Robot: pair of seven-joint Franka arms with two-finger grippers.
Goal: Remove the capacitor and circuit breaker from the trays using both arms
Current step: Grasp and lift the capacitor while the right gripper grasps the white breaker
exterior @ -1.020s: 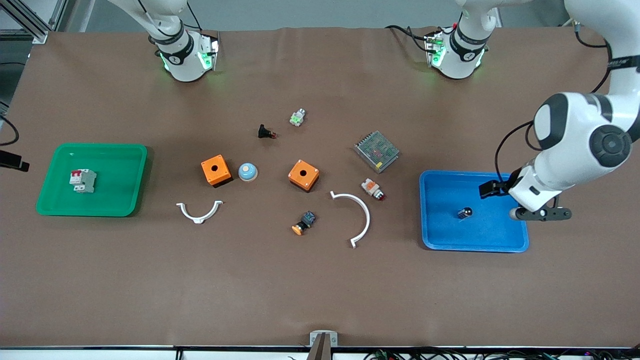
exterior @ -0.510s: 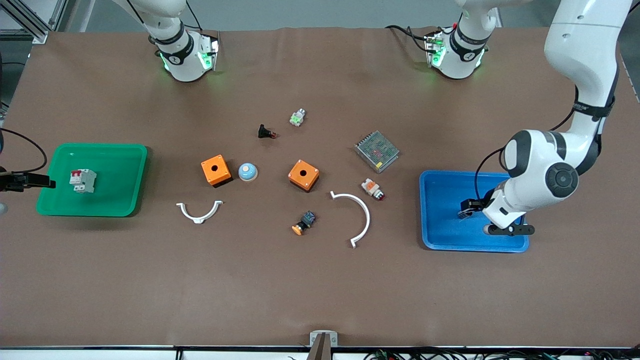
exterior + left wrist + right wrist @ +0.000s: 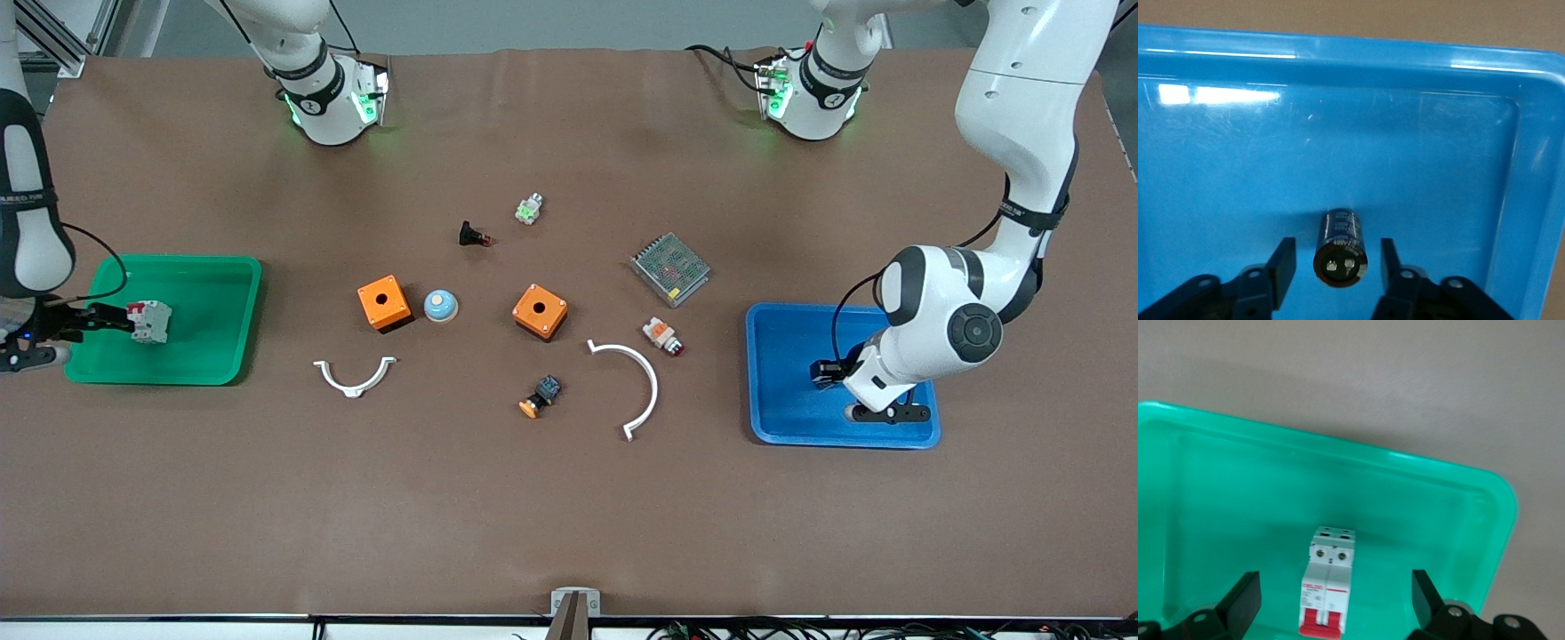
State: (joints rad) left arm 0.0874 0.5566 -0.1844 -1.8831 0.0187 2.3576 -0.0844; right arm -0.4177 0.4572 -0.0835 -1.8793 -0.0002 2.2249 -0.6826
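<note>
The capacitor (image 3: pixel 1340 248), a short black cylinder, lies on its side in the blue tray (image 3: pixel 782 418). My left gripper (image 3: pixel 823 372) is low in that tray and open, and in the left wrist view (image 3: pixel 1337 244) one finger stands on each side of the capacitor without touching it. The gripper covers the capacitor in the front view. The breaker (image 3: pixel 149 320), white-grey with a red lever, lies in the green tray (image 3: pixel 204 356). My right gripper (image 3: pixel 108 318) is open at the breaker. In the right wrist view (image 3: pixel 1335 577) its fingers are spread wide to either side of the breaker (image 3: pixel 1328 587).
Between the trays lie two orange boxes (image 3: pixel 384 303) (image 3: pixel 540 311), a blue dome (image 3: pixel 440 306), a black button (image 3: pixel 474 236), a green-lit part (image 3: pixel 529 209), a metal power supply (image 3: pixel 670 268), a lamp (image 3: pixel 663 335), an orange-capped button (image 3: pixel 540 396) and two white arcs (image 3: pixel 355 376) (image 3: pixel 636 382).
My left gripper came down around the capacitor. My right arm came into view and brought its gripper up to the breaker.
</note>
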